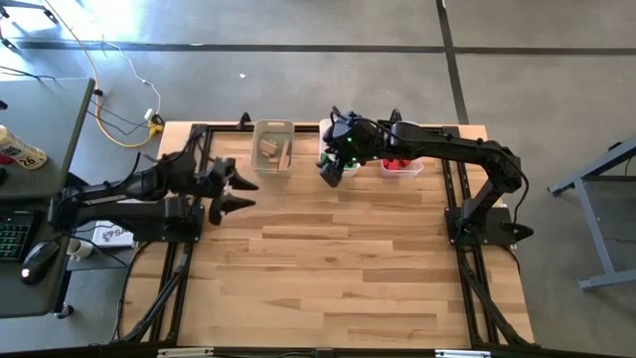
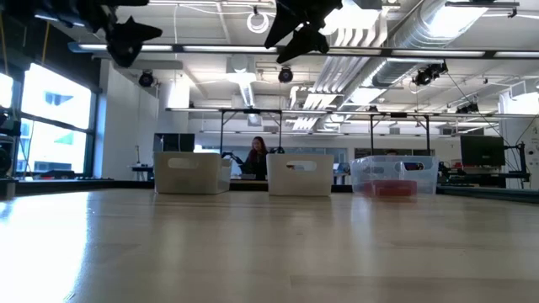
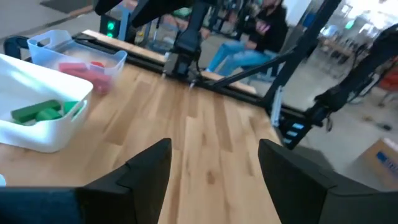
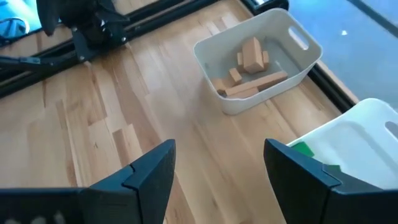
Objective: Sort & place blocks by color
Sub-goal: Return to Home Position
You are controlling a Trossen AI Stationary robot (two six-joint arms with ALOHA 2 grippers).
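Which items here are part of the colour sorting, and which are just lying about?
Job: tan blocks, green blocks, red blocks, gray bin, white bin, clear bin.
Lying about: side desk, keyboard, mouse.

no legible text, brand or number in any view; white label off the table's left edge too small to read.

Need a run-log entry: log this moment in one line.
left claw open, table's left | right claw open, raised near white bin | tan blocks: gray bin | green blocks: white bin | red blocks: transparent bin
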